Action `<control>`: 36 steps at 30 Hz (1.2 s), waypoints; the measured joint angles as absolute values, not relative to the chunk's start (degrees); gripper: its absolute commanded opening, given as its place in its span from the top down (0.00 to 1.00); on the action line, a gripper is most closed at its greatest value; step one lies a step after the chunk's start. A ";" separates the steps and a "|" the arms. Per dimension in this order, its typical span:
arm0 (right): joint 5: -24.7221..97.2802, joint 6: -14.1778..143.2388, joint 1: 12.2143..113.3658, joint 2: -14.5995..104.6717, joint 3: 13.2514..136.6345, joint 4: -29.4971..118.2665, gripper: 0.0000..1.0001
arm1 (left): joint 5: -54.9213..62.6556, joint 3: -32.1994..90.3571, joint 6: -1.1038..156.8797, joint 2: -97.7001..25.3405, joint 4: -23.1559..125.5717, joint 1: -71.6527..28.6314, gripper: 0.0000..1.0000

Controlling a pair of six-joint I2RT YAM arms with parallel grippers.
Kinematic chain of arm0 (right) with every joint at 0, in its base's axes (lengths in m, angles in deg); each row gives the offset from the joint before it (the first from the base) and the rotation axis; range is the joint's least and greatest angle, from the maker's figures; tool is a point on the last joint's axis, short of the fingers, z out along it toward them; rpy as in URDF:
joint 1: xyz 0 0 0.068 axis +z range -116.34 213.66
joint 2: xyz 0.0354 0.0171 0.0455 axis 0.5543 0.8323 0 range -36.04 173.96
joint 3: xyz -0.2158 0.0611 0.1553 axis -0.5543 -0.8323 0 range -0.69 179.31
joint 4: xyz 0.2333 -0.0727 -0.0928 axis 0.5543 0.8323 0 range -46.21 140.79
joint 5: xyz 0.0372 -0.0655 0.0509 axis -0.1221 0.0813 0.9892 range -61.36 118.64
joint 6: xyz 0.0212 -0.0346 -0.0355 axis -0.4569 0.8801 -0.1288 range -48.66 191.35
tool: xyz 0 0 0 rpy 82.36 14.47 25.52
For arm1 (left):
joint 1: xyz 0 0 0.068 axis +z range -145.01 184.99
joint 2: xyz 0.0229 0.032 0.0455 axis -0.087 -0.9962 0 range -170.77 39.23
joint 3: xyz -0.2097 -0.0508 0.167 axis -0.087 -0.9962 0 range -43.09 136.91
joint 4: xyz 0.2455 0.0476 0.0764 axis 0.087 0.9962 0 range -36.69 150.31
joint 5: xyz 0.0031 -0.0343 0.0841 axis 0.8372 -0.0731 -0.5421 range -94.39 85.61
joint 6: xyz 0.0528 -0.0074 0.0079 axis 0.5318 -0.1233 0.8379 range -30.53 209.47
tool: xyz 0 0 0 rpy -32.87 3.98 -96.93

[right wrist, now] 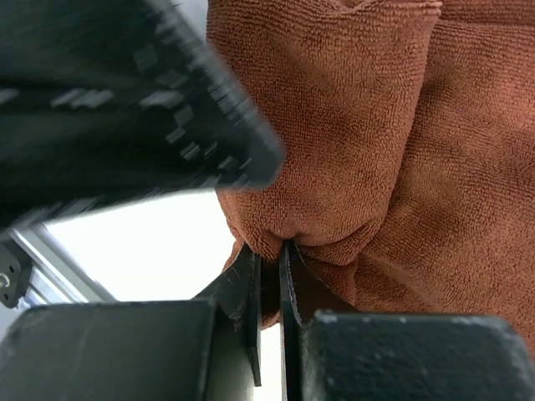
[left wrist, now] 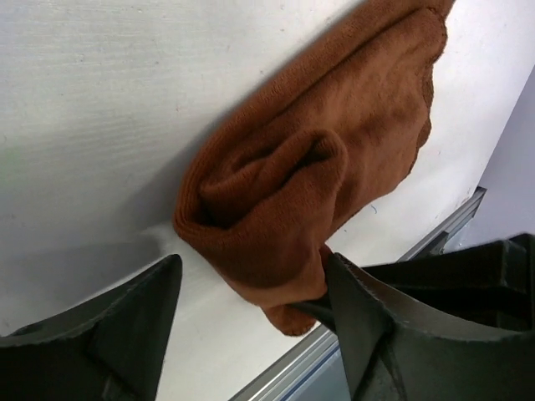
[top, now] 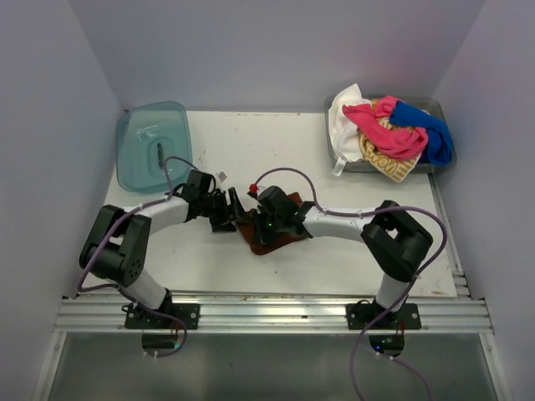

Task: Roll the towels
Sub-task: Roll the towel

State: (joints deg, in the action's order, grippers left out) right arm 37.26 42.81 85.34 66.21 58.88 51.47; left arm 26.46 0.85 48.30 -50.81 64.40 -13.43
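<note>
Teal tray [top: 153,144] back left, grey tray [top: 418,101], perhaps plastic, back right

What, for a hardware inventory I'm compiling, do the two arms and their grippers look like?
The left arm and right arm match: white tube links between bulky black joints, a purple cable looping along each. The left gripper and right gripper are matte black with flat, tapering fingers.

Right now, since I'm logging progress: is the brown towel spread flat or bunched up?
Bunched up: the brown towel sits in thick folds, an edge pinched in the shut right claw.
</note>
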 measured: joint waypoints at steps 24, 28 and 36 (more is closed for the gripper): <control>12.41 52.14 97.19 62.30 69.70 66.66 0.44 | 25.19 3.19 45.90 -56.54 64.73 -15.04 1.00; 10.07 54.15 98.63 65.62 70.40 66.68 0.45 | 25.17 3.17 44.87 -56.52 64.75 -15.04 1.00; 9.87 55.49 98.63 70.80 72.45 66.25 0.57 | 24.97 3.08 43.51 -56.19 64.84 -15.04 1.00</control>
